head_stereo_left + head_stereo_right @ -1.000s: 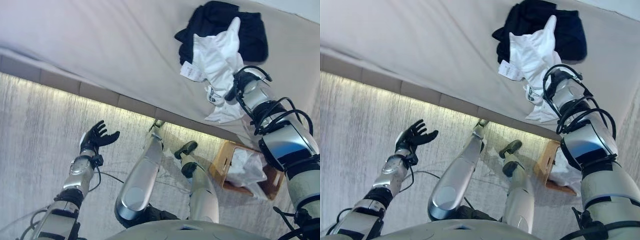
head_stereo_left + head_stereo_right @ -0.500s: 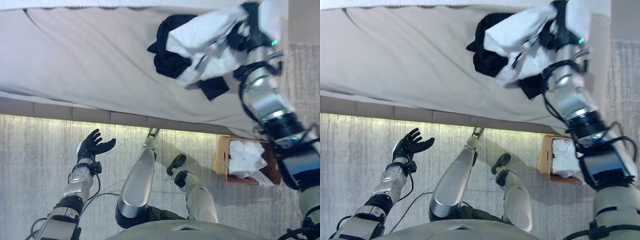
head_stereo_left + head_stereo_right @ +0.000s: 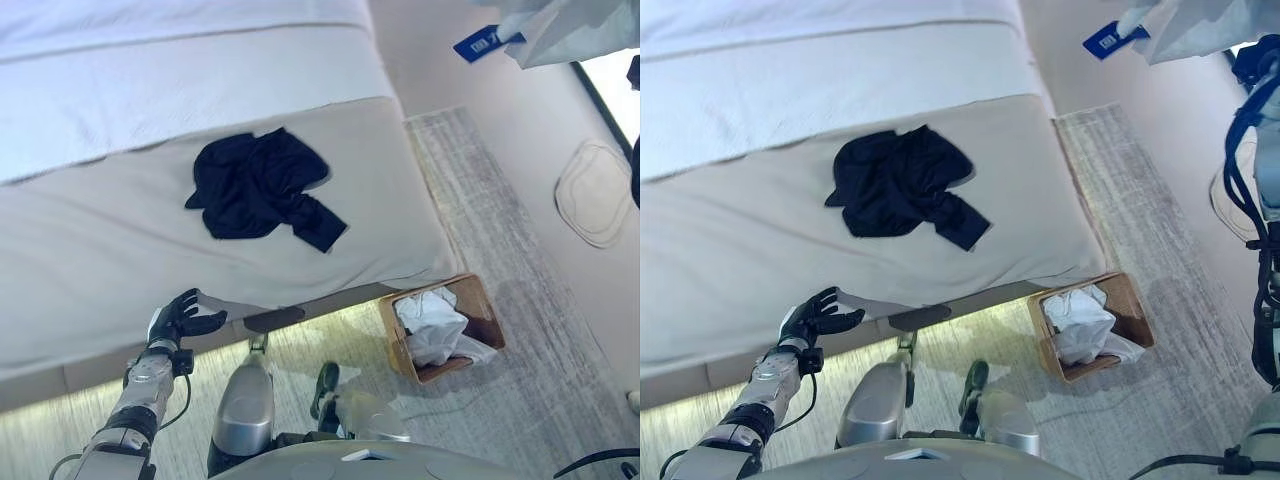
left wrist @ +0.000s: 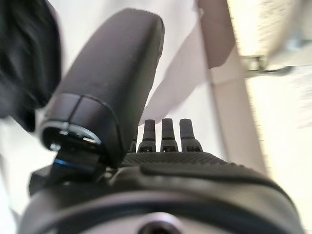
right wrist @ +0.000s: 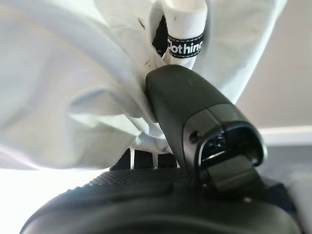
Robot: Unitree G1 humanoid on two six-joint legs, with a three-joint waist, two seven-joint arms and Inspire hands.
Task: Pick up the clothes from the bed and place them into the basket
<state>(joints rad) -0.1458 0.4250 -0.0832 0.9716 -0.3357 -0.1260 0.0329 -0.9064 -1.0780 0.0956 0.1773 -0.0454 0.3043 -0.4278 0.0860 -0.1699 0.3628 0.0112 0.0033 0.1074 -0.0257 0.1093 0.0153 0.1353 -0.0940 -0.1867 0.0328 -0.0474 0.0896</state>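
Overhead: black garment (image 3: 262,185) on bed (image 3: 120,240); basket (image 3: 441,326) on carpet (image 3: 520,250).

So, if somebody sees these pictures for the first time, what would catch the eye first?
Most likely the black garment, crumpled on the bed near its foot end. Next, the white garment that the right hand pinches with its thumb, raised high at the upper right of the head views. On the floor by the bed's corner stands the wooden basket with white clothes inside; the left hand hangs open at the bed's edge.
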